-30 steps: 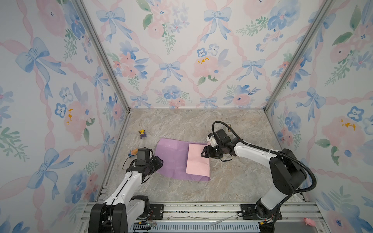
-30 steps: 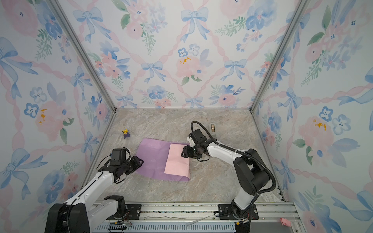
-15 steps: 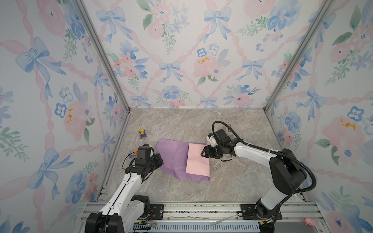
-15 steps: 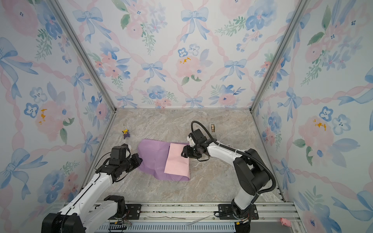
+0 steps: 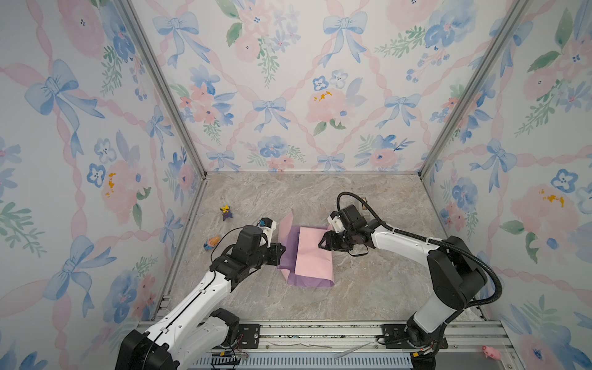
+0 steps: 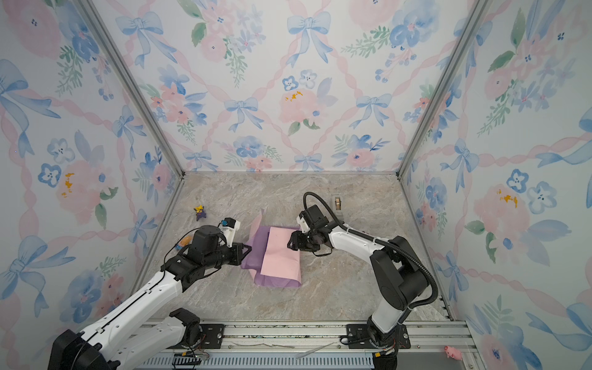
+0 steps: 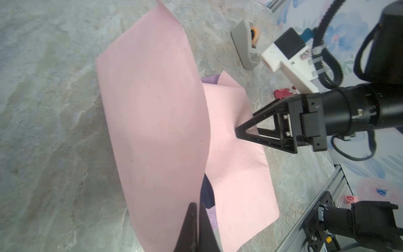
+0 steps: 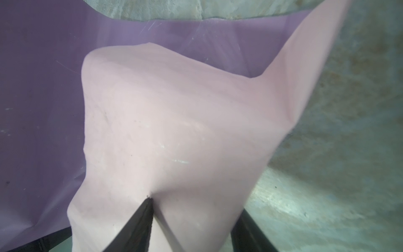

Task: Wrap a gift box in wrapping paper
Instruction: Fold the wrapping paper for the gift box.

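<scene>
Right now, in both top views, I see the wrapping paper (image 5: pixel 312 258) lying on the marble table (image 5: pixel 368 288) between my two arms. Its pink side is folded over the middle and lilac shows around it. The left gripper (image 5: pixel 282 250) sits at the sheet's left edge, and that edge stands up off the table as a pink flap. The right gripper (image 5: pixel 323 243) rests against the folded pink panel from the opposite side. A grey tape dispenser (image 6: pixel 337 202) stands farther back, behind the right arm and apart from the sheet. A small purple toy (image 6: pixel 199 213) stands near the left wall. The gift box is hidden from up here.

On the left wrist camera, the left gripper (image 7: pixel 197 207) has its fingers pressed together on the edge of the wrapping paper (image 7: pixel 152 120), pinching it and holding a broad pink flap tilted up. Under that raised flap I catch a dark navy sliver of the gift box (image 7: pixel 206 193), sitting on the lilac sheet and otherwise covered in pink. Across from it, the right gripper (image 7: pixel 238 132) pokes a fingertip into the folded-over panel, which dimples there. The tape dispenser (image 7: pixel 244 43) sits beyond.

On the right wrist camera, the right gripper (image 8: pixel 197 205) is spread. One finger (image 8: pixel 139 222) digs its tip into the wrapping paper (image 8: pixel 174 120) draped over a box-shaped hump. The second finger stands off beside the sheet's edge, over bare table. Lilac rises behind the hump.
</scene>
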### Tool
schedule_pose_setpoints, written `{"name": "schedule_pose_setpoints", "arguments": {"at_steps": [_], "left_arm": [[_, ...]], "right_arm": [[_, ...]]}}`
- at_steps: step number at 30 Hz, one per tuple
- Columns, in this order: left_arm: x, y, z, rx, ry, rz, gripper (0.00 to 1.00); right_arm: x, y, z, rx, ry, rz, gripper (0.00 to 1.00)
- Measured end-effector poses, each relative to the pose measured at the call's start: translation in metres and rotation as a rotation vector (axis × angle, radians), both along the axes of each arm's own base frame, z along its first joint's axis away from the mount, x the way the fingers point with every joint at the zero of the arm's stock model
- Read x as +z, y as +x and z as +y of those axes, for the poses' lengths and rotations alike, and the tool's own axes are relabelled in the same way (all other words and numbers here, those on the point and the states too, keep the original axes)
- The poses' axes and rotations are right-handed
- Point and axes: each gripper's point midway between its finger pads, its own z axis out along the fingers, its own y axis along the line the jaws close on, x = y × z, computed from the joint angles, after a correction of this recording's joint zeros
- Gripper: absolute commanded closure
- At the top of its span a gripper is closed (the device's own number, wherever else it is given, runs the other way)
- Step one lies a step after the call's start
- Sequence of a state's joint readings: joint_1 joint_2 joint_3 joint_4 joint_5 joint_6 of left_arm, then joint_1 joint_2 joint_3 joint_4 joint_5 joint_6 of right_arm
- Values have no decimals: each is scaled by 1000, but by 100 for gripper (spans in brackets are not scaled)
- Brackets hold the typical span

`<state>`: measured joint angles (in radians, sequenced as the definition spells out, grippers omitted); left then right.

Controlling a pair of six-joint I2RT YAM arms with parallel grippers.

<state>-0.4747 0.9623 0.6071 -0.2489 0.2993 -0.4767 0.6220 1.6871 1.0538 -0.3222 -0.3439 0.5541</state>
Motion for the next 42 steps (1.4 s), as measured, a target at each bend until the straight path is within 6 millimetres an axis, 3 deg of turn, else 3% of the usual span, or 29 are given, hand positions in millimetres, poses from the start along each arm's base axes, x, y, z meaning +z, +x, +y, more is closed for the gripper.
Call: {"name": "schedule_pose_setpoints", "arguments": {"at_steps": [8, 14, 22, 29, 36, 42], "left_arm": [[-6, -5, -54, -207, 55, -20, 97], [-18, -4, -76, -283, 102, -6, 96], [-33, 4, -86, -314, 183, 25, 94], [-41, -4, -92, -384, 216, 49, 91], [-42, -7, -98, -437, 227, 51, 85], [-53, -12, -99, -460, 243, 78, 87]], "right_arm": [[0, 1, 2, 0, 12, -7, 42], [-2, -2, -1, -21, 30, 10, 26], [17, -3, -13, -123, 229, 49, 20], [31, 2, -3, -140, 339, 69, 19], [25, 1, 3, -148, 289, 90, 19], [15, 6, 9, -146, 184, 89, 20]]}}
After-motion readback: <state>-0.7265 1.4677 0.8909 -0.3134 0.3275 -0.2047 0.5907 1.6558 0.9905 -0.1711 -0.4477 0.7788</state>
